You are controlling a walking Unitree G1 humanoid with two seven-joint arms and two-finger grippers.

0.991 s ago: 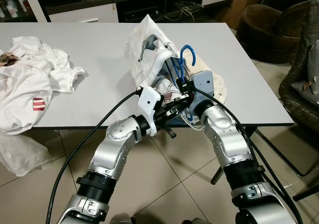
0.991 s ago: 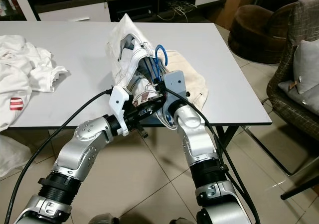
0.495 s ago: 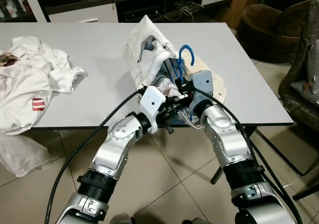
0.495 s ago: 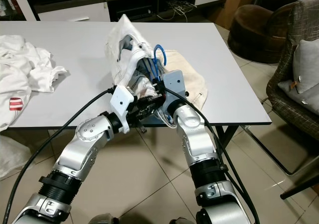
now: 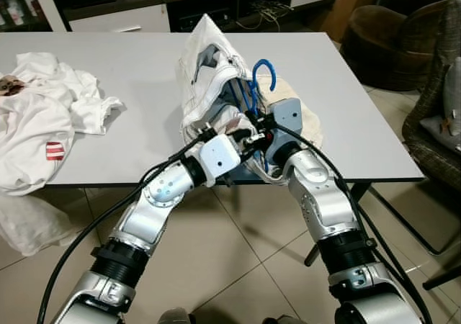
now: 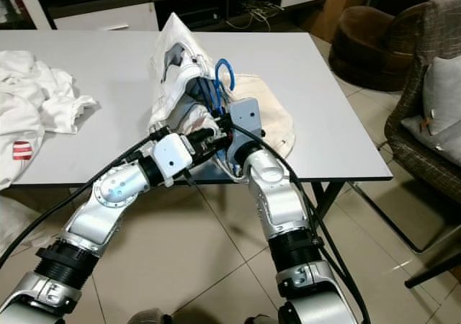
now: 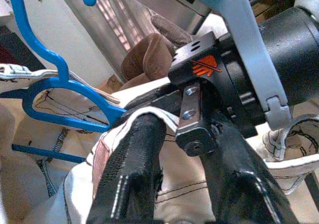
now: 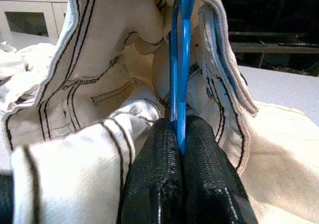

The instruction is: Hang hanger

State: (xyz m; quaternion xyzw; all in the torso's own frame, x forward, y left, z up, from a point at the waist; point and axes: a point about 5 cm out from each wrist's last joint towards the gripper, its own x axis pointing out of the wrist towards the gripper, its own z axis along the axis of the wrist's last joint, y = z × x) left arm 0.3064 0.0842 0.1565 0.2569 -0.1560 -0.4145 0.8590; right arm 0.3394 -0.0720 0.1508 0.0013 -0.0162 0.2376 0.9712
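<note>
A blue hanger (image 5: 263, 74) stands inside a white garment with dark stitching (image 5: 207, 57), heaped at the near right of the grey table (image 5: 137, 72). Its hook pokes up out of the cloth. In the right wrist view my right gripper (image 8: 178, 129) is shut on the hanger's blue bar (image 8: 182, 59), deep in the garment's opening. My left gripper (image 5: 241, 133) has come in from the left, close against the right one. In the left wrist view its fingers (image 7: 134, 164) stand apart with a fold of the white cloth over and between them, and the hanger (image 7: 60, 84) shows beyond.
A crumpled white T-shirt pile (image 5: 43, 119) lies at the table's left and hangs over the near edge. A brown armchair (image 5: 389, 36) stands far right, and another chair (image 5: 439, 122) beside the table's right end. Tiled floor runs below the near edge.
My left gripper has turned and moved up slightly at the garment. The garment and hanger have shifted slightly farther back and higher.
</note>
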